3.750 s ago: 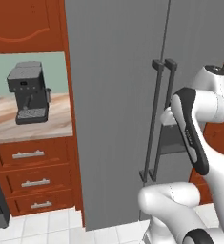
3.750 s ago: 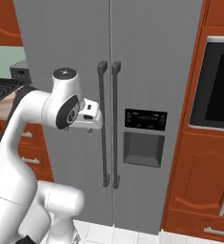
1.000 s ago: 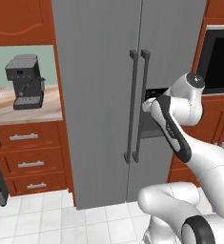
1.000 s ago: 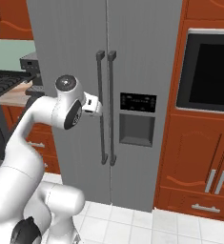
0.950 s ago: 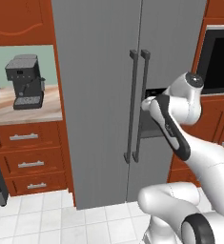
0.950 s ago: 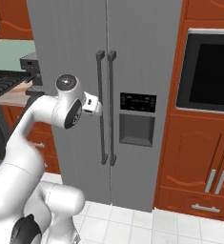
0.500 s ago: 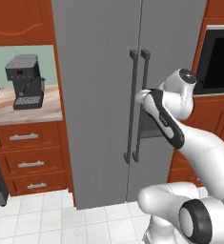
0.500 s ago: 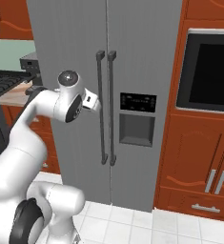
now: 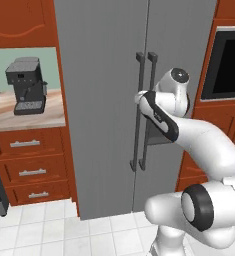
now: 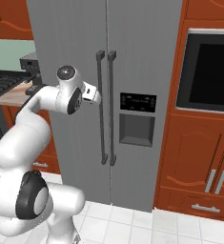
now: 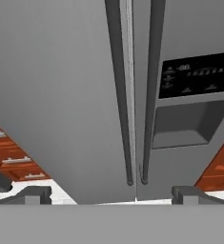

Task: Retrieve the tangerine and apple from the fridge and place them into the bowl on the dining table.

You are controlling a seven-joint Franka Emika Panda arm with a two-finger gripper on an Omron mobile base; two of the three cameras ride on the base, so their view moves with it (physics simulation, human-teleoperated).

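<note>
Hand view looks down the closed fridge with the gripper spread wide, empty, straddling both handles; dispenser panel text is too small to read. Left base view adds a coffee machine, right base view an oven. Since a second ago the arm reached closer to the handles

My fridge shows matt, brushed-looking grey metal, its handles smooth and darker. The cabinets around it look like polished red-brown wood; the floor is glossy white tile.
</note>
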